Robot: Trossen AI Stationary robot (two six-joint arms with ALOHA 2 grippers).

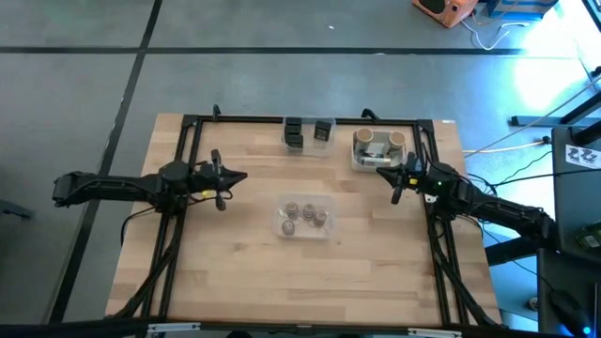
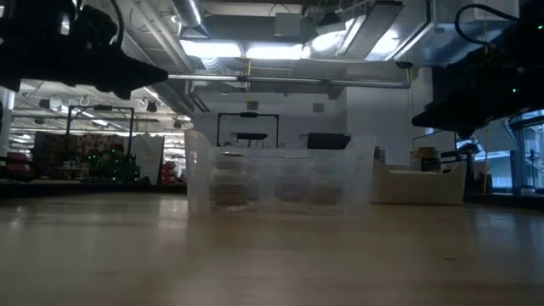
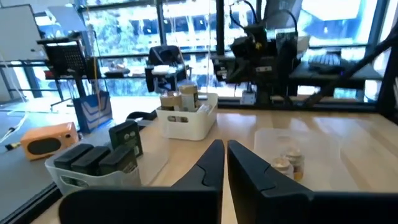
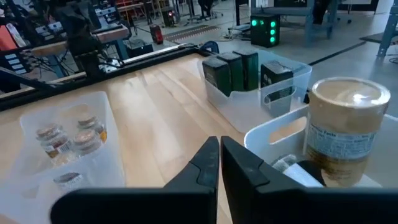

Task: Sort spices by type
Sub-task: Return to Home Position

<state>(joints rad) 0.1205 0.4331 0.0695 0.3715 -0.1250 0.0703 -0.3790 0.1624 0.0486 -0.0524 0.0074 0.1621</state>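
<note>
1. Hovering above the table's left side, the left gripper (image 1: 237, 177) has its fingers pressed together, holding nothing.
2. Fingers likewise together, the right gripper (image 1: 383, 173) hangs beside the white tray (image 4: 280, 132) of tan-topped jars (image 4: 347, 127) at far right.
3. Filling the far clear bin (image 4: 245, 102) are dark boxy containers (image 4: 231, 71); small round jars (image 1: 305, 213) sit in the middle bin (image 1: 315, 233).
</note>
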